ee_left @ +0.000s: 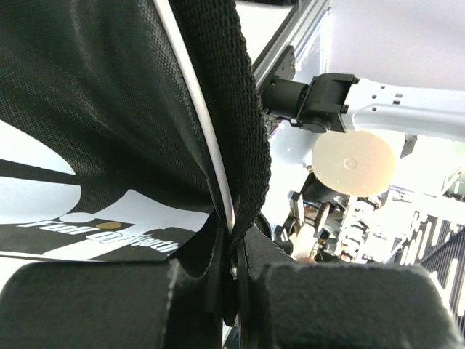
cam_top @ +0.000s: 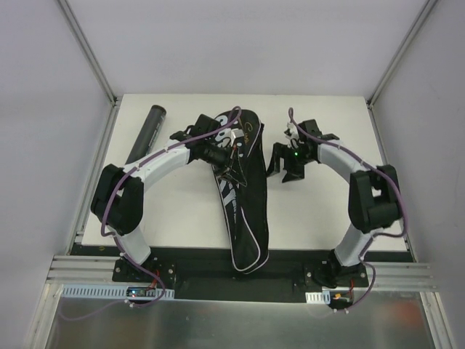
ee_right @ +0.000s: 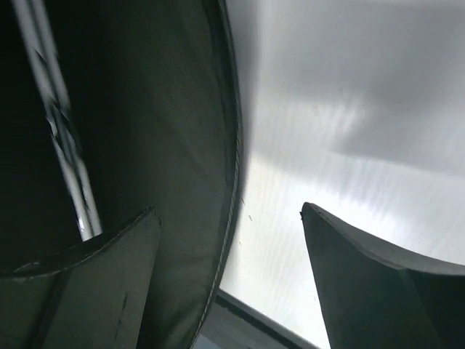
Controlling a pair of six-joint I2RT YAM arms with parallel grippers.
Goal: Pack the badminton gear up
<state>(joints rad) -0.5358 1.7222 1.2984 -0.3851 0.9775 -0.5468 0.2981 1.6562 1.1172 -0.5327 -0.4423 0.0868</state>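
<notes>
So, roughly where the packing stands. The white desk [cam_top: 320, 218] is mostly bare apart from two things. Biggest is the black bag [cam_top: 243, 211], lying lengthwise down the middle from 12 to 6 o'clock, with its narrow end hanging past the near edge. Next is the long black tube [cam_top: 147, 132], up around 10 o'clock, well apart from the bag, so my guess is that it's the main thing left to stow.

Count:
- Bag: one.
- Tube: one.
- Rackets: none loose on the desk. The right wrist view does show a thin silver streak [ee_right: 65, 145] in the dark beside the bag's edge. It could be a racket shaft already inside, but I can't say for sure.
- Shuttlecocks: zero in view. I can't tell if they're in the tube, in the bag or somewhere else.

The left fingers [ee_left: 94, 305] are pressed together on the bag's woven strap [ee_left: 225, 109] around the middle of its length. The right fingers [ee_right: 363, 291] are spread wide with nothing between them, just beside the bag at its 3 o'clock side.

I'd call it partway done, with the bag not visibly closed up yet.
</notes>
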